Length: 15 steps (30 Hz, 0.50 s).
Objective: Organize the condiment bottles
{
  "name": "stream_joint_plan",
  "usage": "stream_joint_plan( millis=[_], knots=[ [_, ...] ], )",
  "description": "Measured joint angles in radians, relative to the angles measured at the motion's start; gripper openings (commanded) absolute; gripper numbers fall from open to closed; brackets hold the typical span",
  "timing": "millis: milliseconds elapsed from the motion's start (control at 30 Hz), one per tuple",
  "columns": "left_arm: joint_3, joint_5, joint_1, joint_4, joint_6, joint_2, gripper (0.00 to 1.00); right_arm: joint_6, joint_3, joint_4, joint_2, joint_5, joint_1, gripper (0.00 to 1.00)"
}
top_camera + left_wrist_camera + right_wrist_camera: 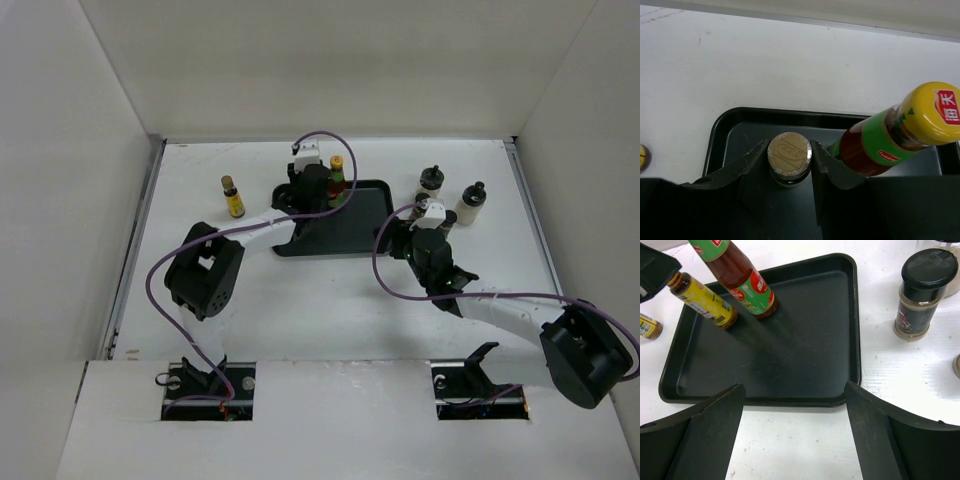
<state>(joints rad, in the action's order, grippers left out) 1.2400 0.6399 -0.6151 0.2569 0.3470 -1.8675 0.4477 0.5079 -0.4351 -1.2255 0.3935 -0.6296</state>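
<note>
1. The yellow-labelled bottle (789, 155) is found in the far-left corner of the black tray (720, 130), just beside the red-sauce bottle (875, 150). The left pincer (789, 150) is clamped below its cap.
2. The right pincer (794, 390) is spread apart and empty, over the tray's near edge.
3. Risk judged: on release, the red-sauce bottle could be clipped by a withdrawing finger and toppled.
4. The gripped bottle's base is hidden by its cap and, overhead, by the arm.

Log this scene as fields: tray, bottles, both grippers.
tray: black rectangular tray, two bottles inside
left gripper: shut on yellow-labelled bottle, in tray
red-sauce bottle: upright in tray, beside it
on table: second yellow-labelled bottle, left of tray; black-topped shaker, another, right
right gripper: open, empty, by the tray
</note>
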Motion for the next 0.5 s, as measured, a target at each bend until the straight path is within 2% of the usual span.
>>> stream_joint_plan(
  millis=[267,500],
  knots=[
    [0.028,-0.003,-0.007,0.043,-0.005,-0.045,0.27,0.000,0.000,0.000,0.000,0.000,0.000,0.87],
    [0.030,0.004,0.002,0.090,-0.010,-0.052,0.54,0.000,0.000,0.000,0.000,0.000,0.000,0.87]
  ],
)
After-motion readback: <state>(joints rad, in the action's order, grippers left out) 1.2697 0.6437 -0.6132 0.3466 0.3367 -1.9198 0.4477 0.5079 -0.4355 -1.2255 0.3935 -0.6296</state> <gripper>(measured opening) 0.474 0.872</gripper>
